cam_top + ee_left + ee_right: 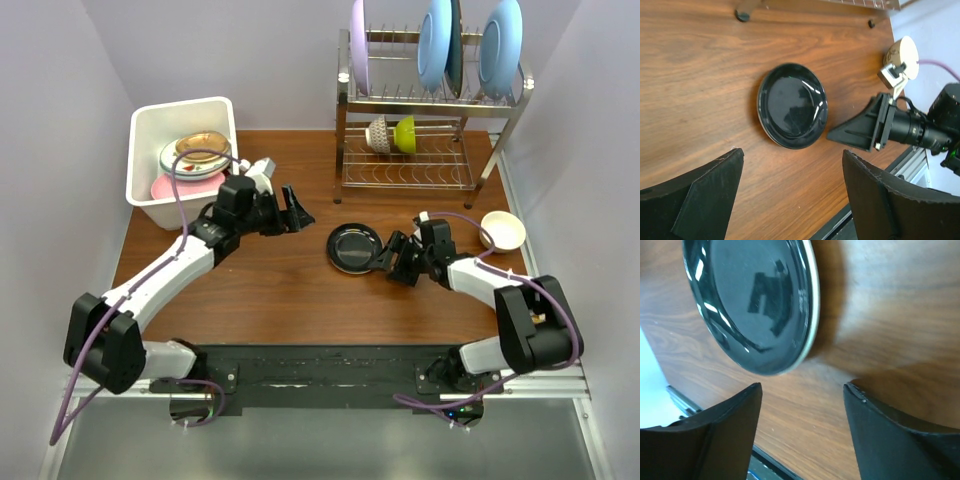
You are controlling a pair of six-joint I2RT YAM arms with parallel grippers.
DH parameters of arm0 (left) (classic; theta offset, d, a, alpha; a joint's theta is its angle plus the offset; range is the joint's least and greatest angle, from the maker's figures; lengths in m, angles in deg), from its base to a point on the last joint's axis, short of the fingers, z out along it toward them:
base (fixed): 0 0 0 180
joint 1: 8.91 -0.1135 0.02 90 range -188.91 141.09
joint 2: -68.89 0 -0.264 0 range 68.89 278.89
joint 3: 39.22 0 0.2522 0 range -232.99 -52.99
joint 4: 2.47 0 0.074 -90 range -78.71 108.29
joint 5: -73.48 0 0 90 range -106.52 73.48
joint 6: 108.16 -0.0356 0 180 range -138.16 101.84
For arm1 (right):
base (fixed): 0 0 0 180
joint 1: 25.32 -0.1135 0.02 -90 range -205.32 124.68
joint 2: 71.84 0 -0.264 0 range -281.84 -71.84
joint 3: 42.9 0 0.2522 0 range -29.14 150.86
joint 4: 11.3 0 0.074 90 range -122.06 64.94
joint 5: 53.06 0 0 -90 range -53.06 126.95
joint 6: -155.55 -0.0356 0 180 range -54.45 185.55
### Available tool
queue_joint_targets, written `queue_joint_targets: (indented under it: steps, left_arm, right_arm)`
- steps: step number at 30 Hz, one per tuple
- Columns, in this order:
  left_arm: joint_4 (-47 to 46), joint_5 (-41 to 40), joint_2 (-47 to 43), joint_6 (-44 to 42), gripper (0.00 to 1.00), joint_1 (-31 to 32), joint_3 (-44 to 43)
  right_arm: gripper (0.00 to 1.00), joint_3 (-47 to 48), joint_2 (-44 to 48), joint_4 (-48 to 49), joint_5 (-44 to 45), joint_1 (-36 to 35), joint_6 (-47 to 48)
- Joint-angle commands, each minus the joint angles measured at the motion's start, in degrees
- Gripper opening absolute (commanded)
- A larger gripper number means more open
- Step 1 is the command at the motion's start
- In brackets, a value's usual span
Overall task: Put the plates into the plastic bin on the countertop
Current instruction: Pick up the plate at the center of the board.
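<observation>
Dark glass plate (354,247) lies flat on the reddish wood-grain desk (290,290), straight ahead of the right fingers (715,440), which stand apart with nothing between them. In the right wrist view the plate's near rim sits just beyond the tips and slightly toward one side, close to them but not inside the gap; whether a tip touches the rim cannot be told. On the plate's other side, the left fingers (695,205) are also spread wide and hold nothing. They hang above the desk, and the plate lies ahead of them, in line with their gap but well apart. Behind the left fingers, beside that arm's wrist, the white plastic bin (145,125) stands at the far left corner of the desk. Inside it a pink plate (165,187) lies lowest, a white plate with fruit motifs (178,163) is over it, and a small yellowish plate (202,145) is on top. Behind the right fingers, past that wrist, a cream bowl (503,230) rests on the desk. Beyond both pairs of fingers, at the far edge, a steel wire rack (420,165) holds upright light-blue and lilac plates.
</observation>
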Motion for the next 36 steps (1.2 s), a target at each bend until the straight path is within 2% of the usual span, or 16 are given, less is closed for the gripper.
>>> queue_joint_targets:
  steps: [1, 11, 14, 15, 24, 29, 36]
  left_arm:
    - [-5.04, -2.61, 1.5, 2.28, 0.84, 2.9, 1.02]
    - [-5.4, -5.16, 3.44, 3.07, 0.83, 6.5, 4.01]
    - [-5.22, -6.04, 3.53, 2.98, 0.83, 6.85, 4.36]
    - [-5.39, -6.04, 3.53, 2.98, 0.83, 6.94, 4.79]
    - [-5.13, -5.87, 7.13, 1.93, 0.82, 7.38, 4.54]
    - [-5.57, -6.13, 10.2, 1.58, 0.82, 7.73, 4.8]
    - [-6.71, -6.39, 14.07, 1.22, 0.78, 7.82, 4.89]
  right_arm:
    - [0.63, 0.4, -4.23, 2.93, 1.17, -0.09, -0.69]
    - [0.54, 1.62, -9.33, 2.41, 1.08, -0.18, 1.76]
    - [0.46, 1.98, -10.74, 2.41, 0.55, -0.18, 2.47]
    - [0.4, 1.98, -11.18, 2.49, 0.55, -0.18, 2.64]
    - [0.18, 2.33, -12.94, 2.06, 0.9, -0.35, 5.63]
    - [0.11, 2.15, -14.7, 3.2, 0.55, -0.53, 5.81]
    - [0.08, 1.98, -15.93, 3.99, 0.29, -0.7, 6.07]
